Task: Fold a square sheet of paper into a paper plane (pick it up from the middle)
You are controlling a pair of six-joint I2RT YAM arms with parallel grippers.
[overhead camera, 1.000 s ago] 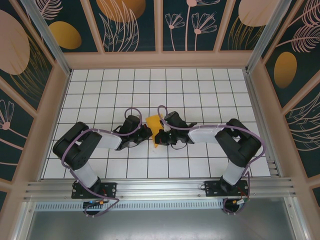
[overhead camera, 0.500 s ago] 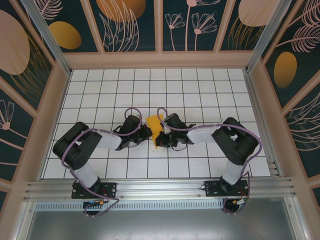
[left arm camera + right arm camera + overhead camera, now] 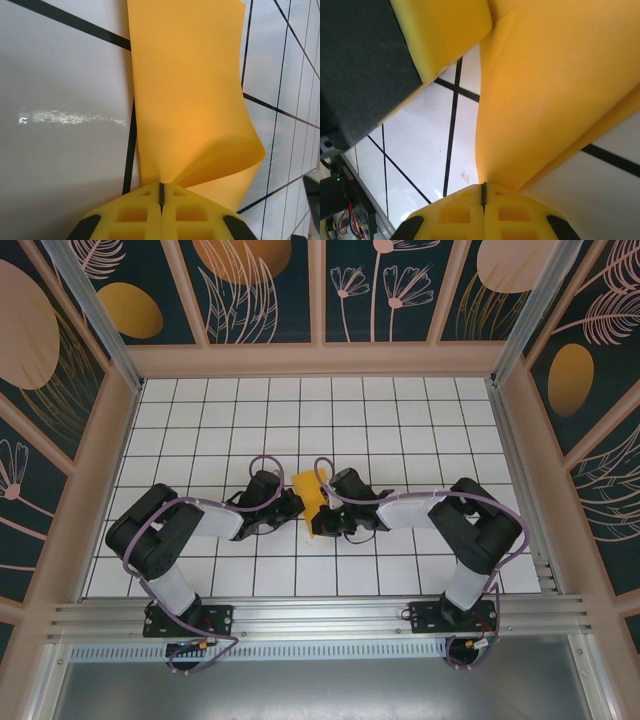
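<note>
The square sheet of paper [image 3: 312, 498], orange-yellow, stands bent between the two grippers at mid-table. My left gripper [image 3: 296, 506] is shut on its left edge. In the left wrist view the sheet [image 3: 190, 100] curls over in a loop from the closed yellow fingertips [image 3: 161, 189]. My right gripper [image 3: 326, 518] is shut on the opposite edge. In the right wrist view the paper [image 3: 555, 90] rises from the closed fingertips [image 3: 483, 189], and the left gripper's yellow finger [image 3: 440, 30] sits close above. The paper plane is out of view.
The white grid-tiled table [image 3: 400, 420] is walled by patterned panels on three sides. An aluminium rail [image 3: 320, 615] runs along the near edge by both arm bases. Both black arms are folded low toward the centre.
The right gripper has edged slightly toward the near edge of the table. The left arm has held still.
</note>
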